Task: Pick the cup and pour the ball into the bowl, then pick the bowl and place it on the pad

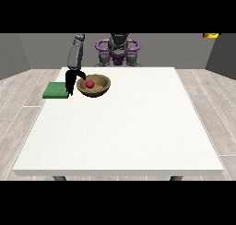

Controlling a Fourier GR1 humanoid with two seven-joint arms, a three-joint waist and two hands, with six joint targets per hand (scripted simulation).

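A brown bowl sits on the white table at the back left, with a red ball inside it. A green pad lies flat at the table's left edge, just left of the bowl. The hand at the view's left hangs between the pad and the bowl, its fingers pointing down and its thumb reaching towards the bowl's left rim. I cannot tell whether it touches the rim. Part of the cup shows in the view. The other hand is out of sight.
The robot's torso stands behind the table's far edge. A grey forearm comes down from the upper left to the hand. Part of the yellow cup shows at the top right corner.
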